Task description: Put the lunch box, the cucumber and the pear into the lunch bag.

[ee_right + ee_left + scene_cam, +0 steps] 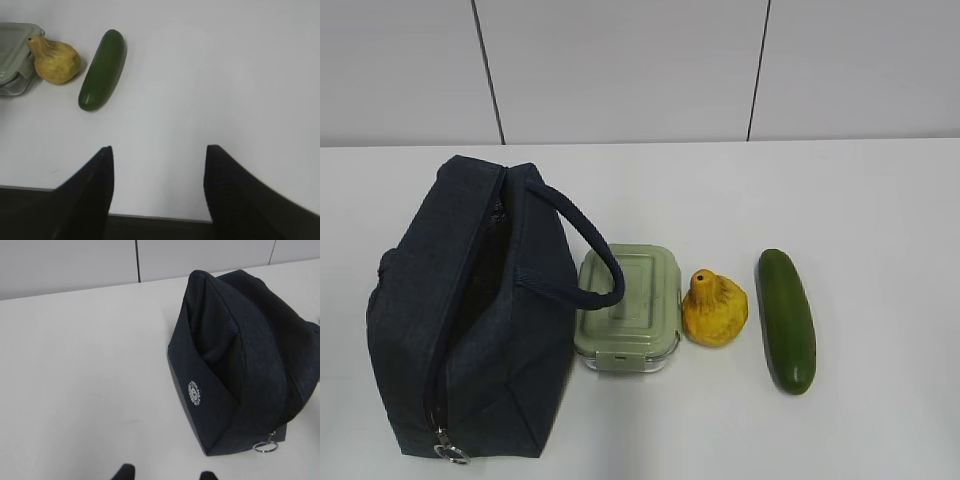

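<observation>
From the outside camera, four things sit in a row on the white table [880,200]. The lunch bag [470,320] is at 9 o'clock, and its zip looks open along the top. One loop handle [582,250] flops over onto the lunch box [630,305], which sits right against the bag at 3 o'clock from it. The pear [714,308] is just beside the box, and the cucumber [786,320] lies near the pear, farther toward 3 o'clock. No arm shows here.

I think that handle could get in the way. If a gripper lifts the box, the loop may snag and tug the bag along.

From the left wrist camera, the bag fills the 3 o'clock side, with its metal ring [266,445] at 5 o'clock. The left gripper [165,474] shows only two dark tips at 6 o'clock, set apart and holding nothing. The bag's mouth looks narrow and soft, so a thing might bump the edge and push it closed.

From the right wrist camera, the right gripper [159,190] is spread wide and empty at 6 o'clock. The cucumber lies at 11 o'clock, the pear at 10 o'clock, touching the box. The cucumber is round and smooth, so it could roll or slip out. The lumpy pear could twist when squeezed.
</observation>
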### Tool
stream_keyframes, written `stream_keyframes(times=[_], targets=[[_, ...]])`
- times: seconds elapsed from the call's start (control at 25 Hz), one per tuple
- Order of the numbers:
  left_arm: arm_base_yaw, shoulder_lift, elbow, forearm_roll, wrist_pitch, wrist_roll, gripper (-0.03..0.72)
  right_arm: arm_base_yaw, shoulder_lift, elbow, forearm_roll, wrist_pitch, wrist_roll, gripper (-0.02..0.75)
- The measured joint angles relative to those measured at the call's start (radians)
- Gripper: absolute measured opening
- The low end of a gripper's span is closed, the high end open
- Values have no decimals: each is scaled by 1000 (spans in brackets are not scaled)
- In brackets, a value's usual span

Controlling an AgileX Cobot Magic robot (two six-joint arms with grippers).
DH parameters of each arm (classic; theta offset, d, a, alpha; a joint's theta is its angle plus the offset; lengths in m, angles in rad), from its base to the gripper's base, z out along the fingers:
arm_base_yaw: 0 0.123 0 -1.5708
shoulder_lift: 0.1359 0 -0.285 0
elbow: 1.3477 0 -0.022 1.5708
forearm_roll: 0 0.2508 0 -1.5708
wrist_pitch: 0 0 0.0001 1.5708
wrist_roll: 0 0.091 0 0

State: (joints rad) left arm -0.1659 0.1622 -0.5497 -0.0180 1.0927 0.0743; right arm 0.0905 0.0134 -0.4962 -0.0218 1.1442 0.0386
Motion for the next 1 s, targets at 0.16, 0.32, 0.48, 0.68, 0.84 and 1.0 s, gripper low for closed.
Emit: stream_keyframes(times=[0.16, 0.32, 0.48, 0.68, 0.84, 1.0], targets=[[-5, 191, -24, -13, -144, 0, 255, 0, 148, 0, 32, -9, 0, 443], [-5, 422, -52, -71, -320, 5, 258, 0, 360, -27, 66, -107, 0, 443], [-8, 662, -127, -183, -420, 105, 258, 0, 615, -92, 100, -204, -26, 443], [-10, 926, -288, -361, -417, 268, 293, 0, 913, -218, 115, -237, -57, 443], [-6, 1059, -407, -493, -317, 400, 351, 0, 1075, -312, 170, -279, -106, 443], [17, 1120, -471, -574, -208, 476, 363, 0, 1222, -388, 256, -316, -165, 443]])
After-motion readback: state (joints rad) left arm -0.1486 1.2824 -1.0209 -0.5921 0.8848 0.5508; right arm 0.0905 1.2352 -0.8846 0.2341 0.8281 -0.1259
